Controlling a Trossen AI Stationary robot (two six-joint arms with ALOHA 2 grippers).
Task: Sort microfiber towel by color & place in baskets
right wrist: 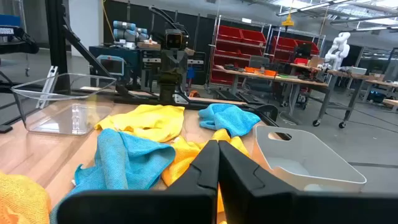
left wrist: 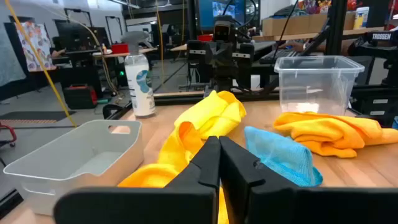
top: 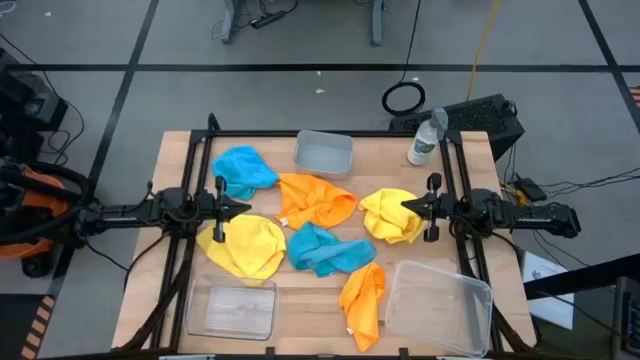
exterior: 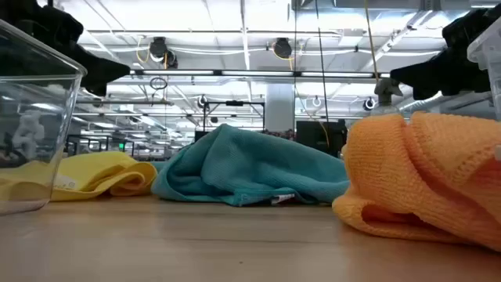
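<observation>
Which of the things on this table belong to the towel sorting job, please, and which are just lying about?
Job: blue towels, orange towels, yellow towels; grey basket, clear baskets.
Lying about: water bottle.

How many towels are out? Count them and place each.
6, all on the table, none binned: blue far left, blue centre, orange middle, orange near edge, yellow left, yellow right. None seems hidden.

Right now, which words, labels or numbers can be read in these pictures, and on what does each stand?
"TROSSEN": white letters on a dark panel in the background, left wrist view.
Label on the spray bottle: too blurred to read.
Nothing else is readable.
</observation>
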